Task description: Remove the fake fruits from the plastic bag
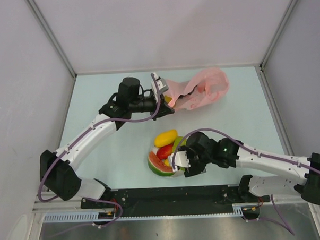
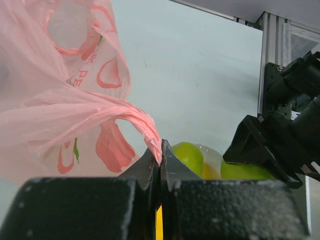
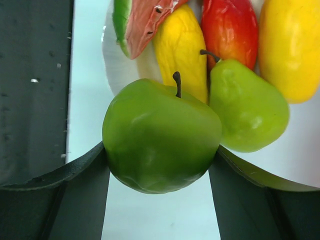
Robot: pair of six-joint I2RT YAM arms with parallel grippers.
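Nearest, in the right wrist view, found right gripper (image 3: 160,152) spread wide around a round green fruit (image 3: 160,130), black fingers (image 3: 75,192) pressed against both its flanks. Counted as a grip, jaws far apart. Placed this pair at lower centre of the overhead view. Cannot tell whether the gripped fruit rests on anything or hangs clear.

Logged white bowl (image 3: 116,65) directly beyond, holding green pear (image 3: 247,107), yellow piece (image 3: 180,47), red mango (image 3: 230,30), yellow-orange mango (image 3: 290,45) and watermelon slice (image 3: 142,22), crowded together. Noted green pear just right of the gripped fruit, touching or nearly so; cannot tell which.

Farther off, in the left wrist view, found left gripper (image 2: 160,167) fully closed, jaws together, pinching a twisted pink handle of the plastic bag (image 2: 55,105), with the bag billowing toward upper left of frame.

Located bag farthest away, upper centre-right of the overhead view, crumpled on pale table (image 1: 245,116), mouth toward left gripper. Spotted a yellow patch (image 1: 168,100) at that mouth; cannot identify.
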